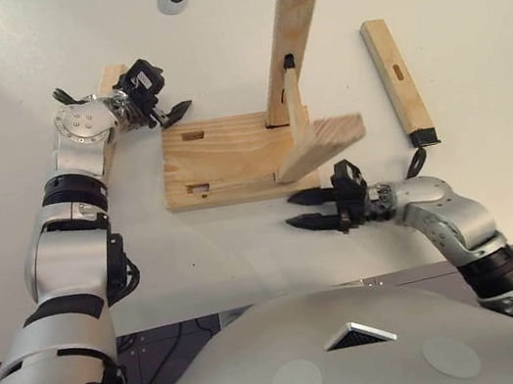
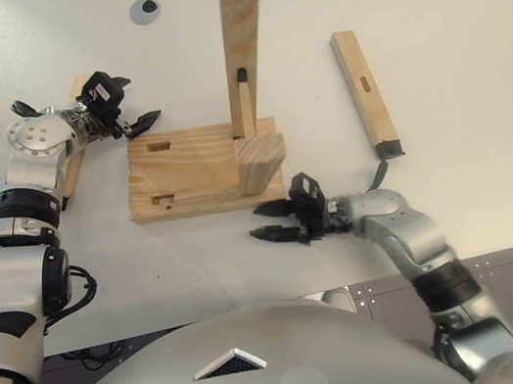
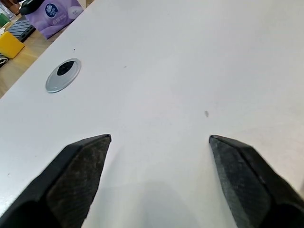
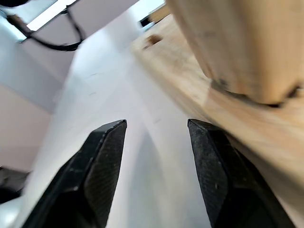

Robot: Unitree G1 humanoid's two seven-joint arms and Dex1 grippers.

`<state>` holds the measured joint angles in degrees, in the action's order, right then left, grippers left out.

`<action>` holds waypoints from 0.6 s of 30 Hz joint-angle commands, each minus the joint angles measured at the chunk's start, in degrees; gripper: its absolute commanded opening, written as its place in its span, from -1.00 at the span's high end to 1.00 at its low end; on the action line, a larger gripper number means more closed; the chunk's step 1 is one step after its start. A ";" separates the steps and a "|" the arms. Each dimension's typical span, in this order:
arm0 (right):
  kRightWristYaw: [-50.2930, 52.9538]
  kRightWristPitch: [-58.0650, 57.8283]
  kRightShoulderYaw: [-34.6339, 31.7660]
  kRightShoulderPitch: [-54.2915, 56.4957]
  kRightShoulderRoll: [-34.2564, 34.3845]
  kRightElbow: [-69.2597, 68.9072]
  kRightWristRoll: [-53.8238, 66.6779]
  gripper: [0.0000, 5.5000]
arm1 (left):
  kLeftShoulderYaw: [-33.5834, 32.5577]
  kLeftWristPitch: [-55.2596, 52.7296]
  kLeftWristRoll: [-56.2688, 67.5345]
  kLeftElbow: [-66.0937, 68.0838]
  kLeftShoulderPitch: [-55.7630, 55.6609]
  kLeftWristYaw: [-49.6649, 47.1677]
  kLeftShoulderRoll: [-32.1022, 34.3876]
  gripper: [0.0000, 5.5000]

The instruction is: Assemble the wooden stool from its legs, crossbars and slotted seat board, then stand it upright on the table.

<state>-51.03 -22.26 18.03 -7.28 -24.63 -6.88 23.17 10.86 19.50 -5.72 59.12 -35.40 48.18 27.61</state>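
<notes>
Nearest us, lower centre, our right gripper [image 1: 292, 212] hovers with jaws apart, empty, just before the seat board [image 1: 222, 163]. A near leg [image 1: 323, 145] and a far leg [image 1: 297, 16] stand in its slots; we judge a careless nudge could topple them. A loose leg [image 1: 397, 78] lies at right. Upper left, our left gripper [image 1: 178, 114] is spread too, holding nothing. We read no writing on the wood.

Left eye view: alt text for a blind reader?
A slotted seat board lies flat on a white table, two legs standing in it. A loose leg lies to its right; the open left claw is at its far left corner, the open right claw by its near edge.
</notes>
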 commanded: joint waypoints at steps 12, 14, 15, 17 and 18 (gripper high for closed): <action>14.54 6.71 -8.87 16.22 10.43 15.71 -5.77 0.13 | -2.89 -25.78 21.58 -50.39 24.69 16.70 1.59 -0.40; 13.98 6.06 -9.81 16.16 9.30 14.64 -5.54 0.13 | -4.46 -25.31 20.85 -48.16 24.35 15.82 2.71 -0.40; 13.81 5.66 -10.27 16.03 8.78 13.90 -5.28 0.13 | -5.31 -24.98 20.86 -46.97 24.18 15.66 3.24 -0.40; 13.47 4.66 -11.31 14.89 7.66 11.55 -4.51 0.13 | -7.24 -23.60 20.36 -43.06 23.76 15.23 4.62 -0.40; 13.36 4.28 -11.75 14.02 7.33 10.48 -4.27 0.13 | -7.90 -22.63 19.83 -40.89 23.64 14.87 5.11 -0.40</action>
<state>-37.31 -16.73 6.94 7.50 -16.36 5.93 18.21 4.37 -4.72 14.84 15.29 -10.47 63.69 31.38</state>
